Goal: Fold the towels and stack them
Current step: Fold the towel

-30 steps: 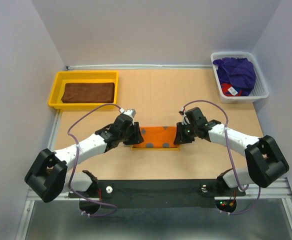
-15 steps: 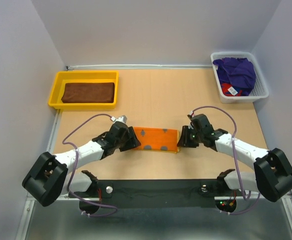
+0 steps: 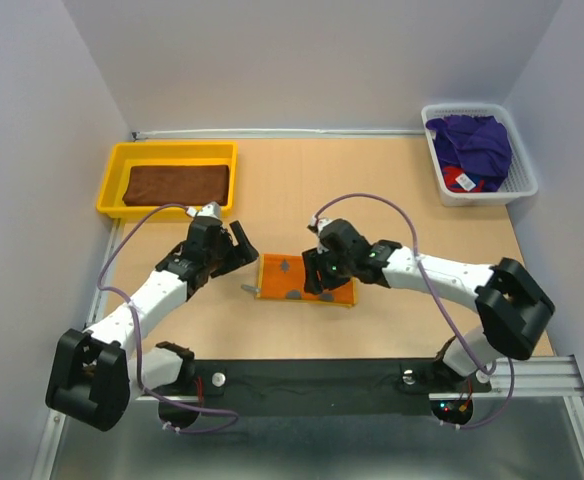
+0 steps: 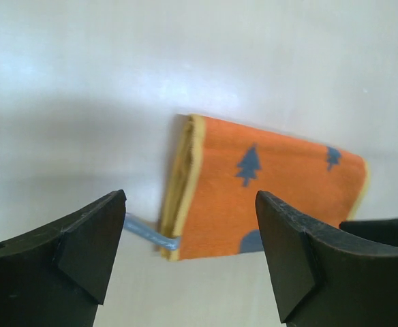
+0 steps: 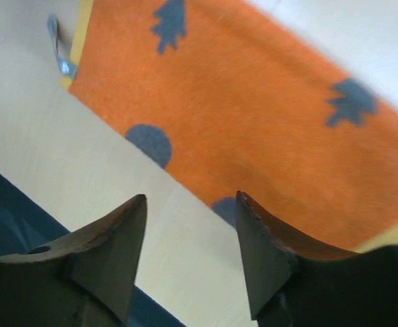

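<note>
An orange towel (image 3: 290,281) with dark tree print and a yellow border lies folded on the table's middle; it also shows in the left wrist view (image 4: 274,191) and the right wrist view (image 5: 240,102). A grey loop tag (image 4: 148,234) sticks out of its left corner. My left gripper (image 3: 240,250) (image 4: 190,201) hovers open just left of the towel, holding nothing. My right gripper (image 3: 312,278) (image 5: 191,201) stands open over the towel's near edge, nothing between its fingers. A brown towel (image 3: 177,185) lies folded in the tray. Purple (image 3: 472,145) and red (image 3: 459,180) towels sit crumpled in the basket.
The yellow tray (image 3: 112,190) stands at the back left, the white mesh basket (image 3: 522,175) at the back right. A black bar (image 3: 312,375) with the arm bases runs along the near edge. Grey walls close the left, back and right.
The orange towel, held stretched between both grippers, now lies folded on the table. The right arm swept left over it. Both grippers opened and let go, and the left arm pulled back.
</note>
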Available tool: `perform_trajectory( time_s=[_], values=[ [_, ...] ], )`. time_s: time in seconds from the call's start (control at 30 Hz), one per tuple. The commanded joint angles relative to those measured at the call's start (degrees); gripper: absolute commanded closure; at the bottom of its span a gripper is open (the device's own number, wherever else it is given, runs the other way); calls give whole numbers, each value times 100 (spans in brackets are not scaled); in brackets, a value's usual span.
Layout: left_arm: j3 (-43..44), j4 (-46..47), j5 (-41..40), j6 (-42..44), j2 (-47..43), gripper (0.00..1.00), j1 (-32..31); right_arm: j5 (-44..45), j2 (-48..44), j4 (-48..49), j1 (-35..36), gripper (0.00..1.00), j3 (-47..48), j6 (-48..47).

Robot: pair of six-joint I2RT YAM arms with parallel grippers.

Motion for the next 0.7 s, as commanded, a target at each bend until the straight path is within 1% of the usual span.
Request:
perform_trajectory(
  time_s=[0.0, 0.03, 0.1, 0.17, 0.2, 0.23, 0.3, 0.4, 0.53, 0.67],
  values=[
    [-61, -216, 196, 458, 32, 17, 204, 550, 471, -92, 438, 43, 421, 132],
    [-175, -181, 240, 458, 15, 18, 213, 551, 733, -83, 578, 43, 457, 176],
    [-281, -110, 328, 449, -38, 19, 239, 630, 919, -74, 614, 44, 379, 317],
    [-290, -136, 381, 475, -47, 19, 248, 718, 981, -65, 614, 47, 256, 344],
    [-282, -154, 390, 493, -82, 19, 248, 1022, 964, -83, 614, 47, 185, 239],
    [-264, -171, 451, 511, -108, 19, 248, 1121, 903, -83, 606, 47, 11, 160],
    [-238, -180, 469, 537, -214, 19, 257, 1218, 833, -118, 571, 46, -131, -51],
    [-72, -285, 469, 695, -240, 19, 257, 1280, 666, -284, 299, 46, -368, -289],
    [17, -391, 443, 783, -310, 19, 266, 1727, 428, -645, 131, 46, -299, -298],
    [-105, -260, 583, 616, -407, 19, 266, 1492, 173, -707, 157, 42, 35, -447]
  ],
)
